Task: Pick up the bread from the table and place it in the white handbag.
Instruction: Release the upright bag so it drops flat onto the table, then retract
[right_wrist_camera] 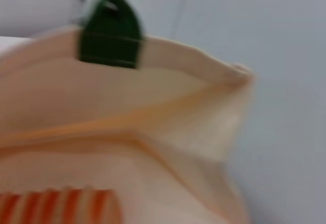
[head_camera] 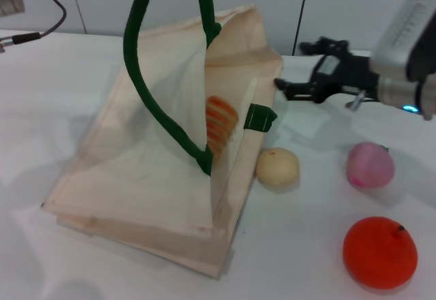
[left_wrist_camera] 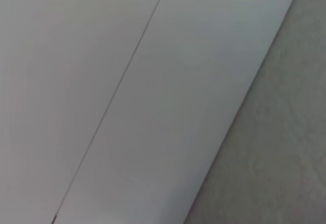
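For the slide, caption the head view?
Bread sits inside the white handbag; right gripper hovers beside it.

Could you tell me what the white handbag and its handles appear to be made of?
The white handbag looks like thin, matte cream fabric, perhaps cotton or canvas: it creases and sags. Its dark green handles look like thick, soft cord or rolled fabric, curving smoothly when lifted; the exact fibre is unclear.
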